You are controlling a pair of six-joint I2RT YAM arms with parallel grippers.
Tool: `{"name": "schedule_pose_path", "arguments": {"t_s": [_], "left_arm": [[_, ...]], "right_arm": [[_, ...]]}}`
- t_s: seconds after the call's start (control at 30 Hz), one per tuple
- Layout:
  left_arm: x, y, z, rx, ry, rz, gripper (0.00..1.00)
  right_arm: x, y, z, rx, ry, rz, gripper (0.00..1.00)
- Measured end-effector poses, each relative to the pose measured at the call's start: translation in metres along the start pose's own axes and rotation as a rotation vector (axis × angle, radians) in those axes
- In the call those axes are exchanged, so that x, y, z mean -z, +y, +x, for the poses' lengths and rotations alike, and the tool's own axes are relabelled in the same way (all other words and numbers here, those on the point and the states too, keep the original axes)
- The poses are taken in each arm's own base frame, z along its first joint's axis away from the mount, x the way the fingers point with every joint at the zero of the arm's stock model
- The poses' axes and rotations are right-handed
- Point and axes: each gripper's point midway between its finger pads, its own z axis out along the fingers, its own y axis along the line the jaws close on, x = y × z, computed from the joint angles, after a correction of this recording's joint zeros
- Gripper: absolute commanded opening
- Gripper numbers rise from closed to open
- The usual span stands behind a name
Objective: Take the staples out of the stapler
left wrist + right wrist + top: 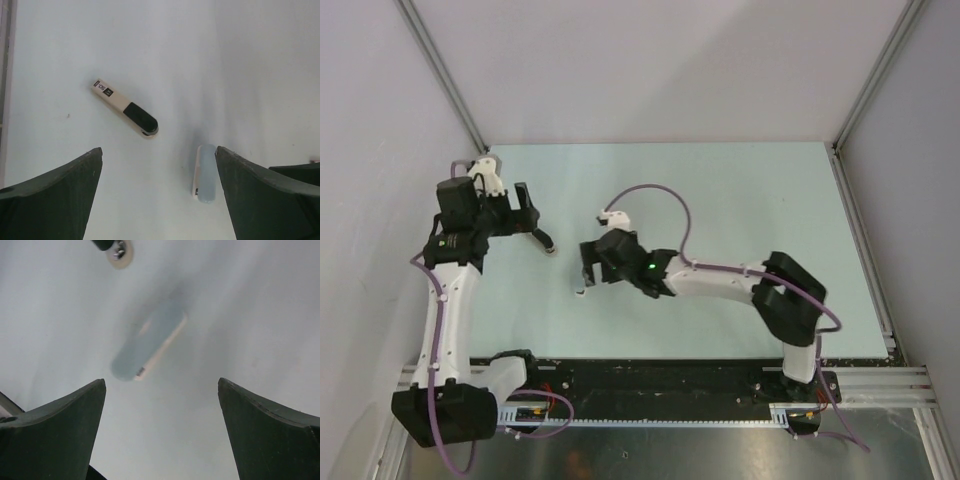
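The stapler (205, 172) is a small pale white block with a dark metal bit at its near end, lying flat on the table. In the left wrist view it lies just inside my right finger (250, 190). In the right wrist view the stapler (149, 340) lies ahead of the jaws. In the top view it (580, 291) peeks out below my right gripper (586, 268). My left gripper (158, 150) and my right gripper (161, 381) are both open, empty and above the table. No staples show.
A slim cream bar with a black end and a label (125, 107) lies beyond the stapler; its end (120, 252) shows at the top of the right wrist view. Grey walls and frame posts (440, 70) enclose the table. A black rail (660, 375) runs along the front.
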Motion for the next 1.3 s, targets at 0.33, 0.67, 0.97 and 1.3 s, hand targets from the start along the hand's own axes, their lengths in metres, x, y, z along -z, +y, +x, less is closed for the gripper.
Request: {"name": "schedule_pose_path", "arguments": {"t_s": [0.33, 0.67, 0.97, 1.3], "left_arm": [[-0.007, 0.03, 0.063, -0.006, 0.178, -0.019, 0.95], [0.006, 0.036, 0.082, -0.053, 0.191, -0.051, 0.95], [0.007, 0.039, 0.088, -0.071, 0.195, -0.062, 0.95], [-0.003, 0.042, 0.105, -0.061, 0.266, -0.058, 0.95]], "right_arm": [[-0.051, 0.065, 0.028, 0.014, 0.049, 0.151, 0.83], [-0.062, 0.033, 0.053, 0.025, 0.102, 0.299, 0.69], [-0.065, 0.035, 0.048, 0.004, 0.093, 0.292, 0.49], [-0.07, 0.04, 0.043, -0.024, 0.089, 0.255, 0.21]]}}
